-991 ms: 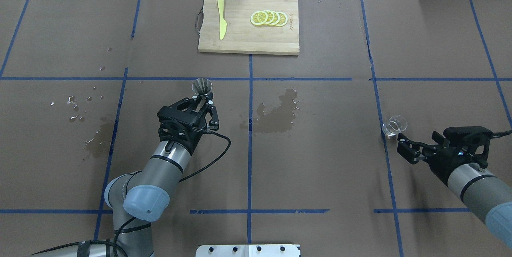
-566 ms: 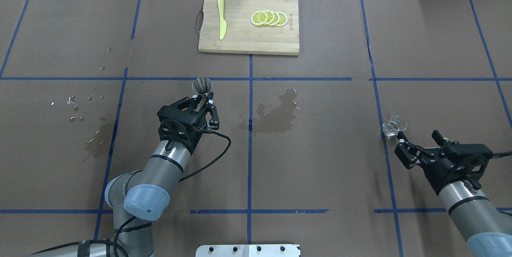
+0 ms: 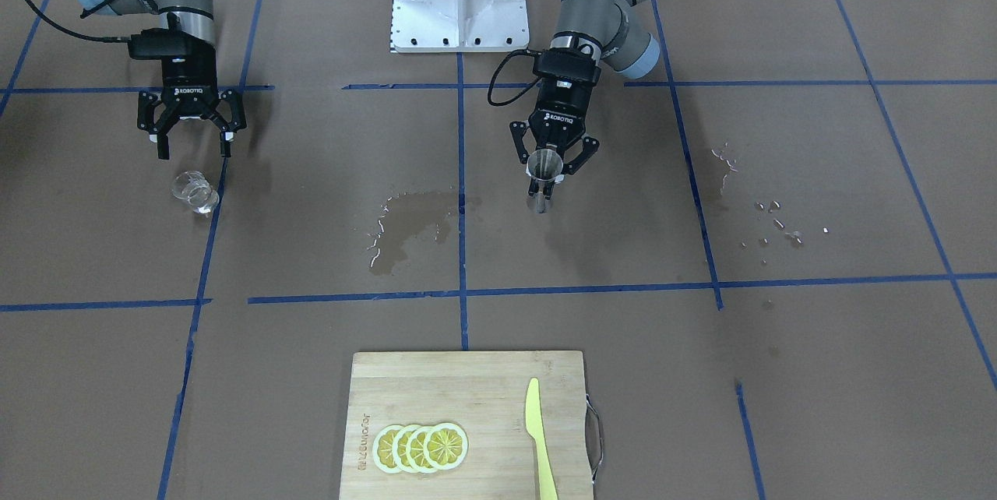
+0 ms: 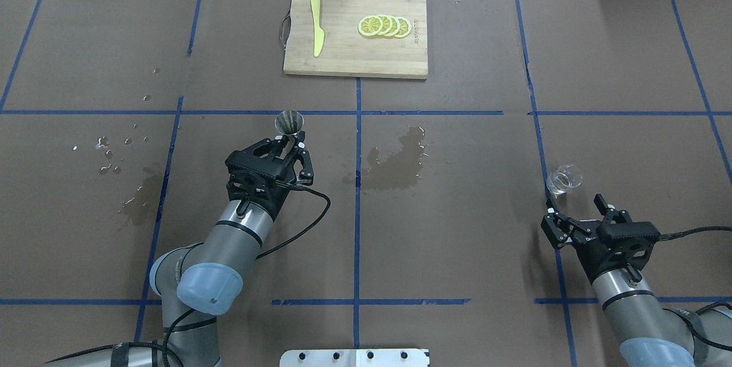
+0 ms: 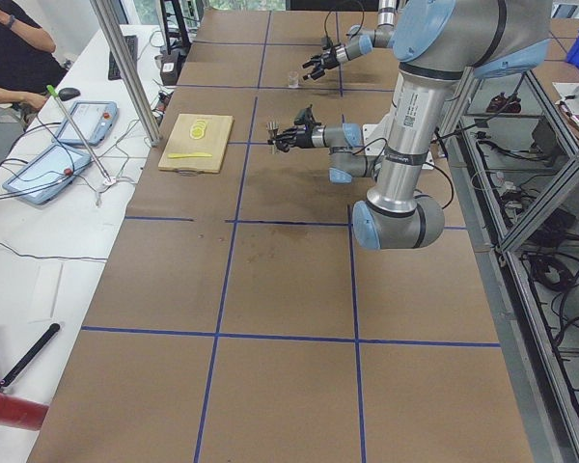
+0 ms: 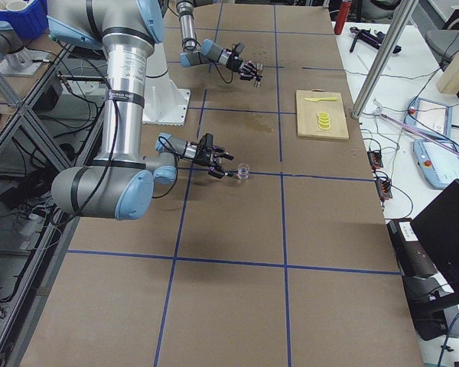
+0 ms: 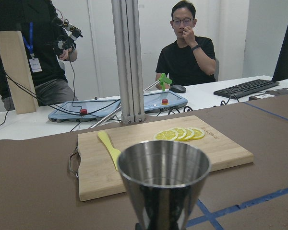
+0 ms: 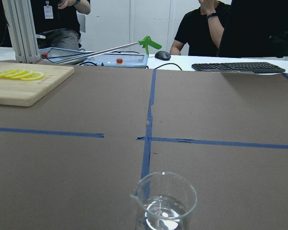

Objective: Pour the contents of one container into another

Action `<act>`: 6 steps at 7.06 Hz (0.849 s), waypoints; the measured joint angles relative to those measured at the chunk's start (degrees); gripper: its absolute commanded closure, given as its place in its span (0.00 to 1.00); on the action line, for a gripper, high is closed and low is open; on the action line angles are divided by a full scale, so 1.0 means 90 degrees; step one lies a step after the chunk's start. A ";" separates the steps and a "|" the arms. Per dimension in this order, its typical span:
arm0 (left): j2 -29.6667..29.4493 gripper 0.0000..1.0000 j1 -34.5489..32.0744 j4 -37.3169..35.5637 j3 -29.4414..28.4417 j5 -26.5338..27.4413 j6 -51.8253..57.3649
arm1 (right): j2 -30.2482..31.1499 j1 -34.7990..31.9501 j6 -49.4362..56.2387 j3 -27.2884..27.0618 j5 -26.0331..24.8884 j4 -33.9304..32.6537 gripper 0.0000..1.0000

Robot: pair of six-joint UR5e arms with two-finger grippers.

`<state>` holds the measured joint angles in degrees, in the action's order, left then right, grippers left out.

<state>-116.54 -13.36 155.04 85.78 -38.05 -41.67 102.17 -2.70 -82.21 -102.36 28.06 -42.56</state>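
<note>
While left hand (image 4: 289, 139) grips jigger (image 4: 289, 122), only right wrist shows liquid in beaker (image 8: 165, 201).

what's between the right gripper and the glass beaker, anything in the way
Nothing visible. The open right gripper sits just short of the glass beaker, only bare table paper between them. The wet patch and the metal cup in the left gripper lie well off to the side.

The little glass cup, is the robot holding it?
No, the right gripper has its jaws wide open a little way back from the glass cup, and nothing touches the cup.
</note>
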 measured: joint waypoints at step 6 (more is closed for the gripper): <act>0.0000 1.00 -0.0018 -0.0001 0.0005 0.0009 0.0001 | -0.0136 -0.0354 0.0076 0.0187 0.0324 -0.0010 0.02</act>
<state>-116.54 -13.52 155.03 85.83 -37.97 -41.66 100.95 -5.89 -81.53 -100.68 30.98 -42.65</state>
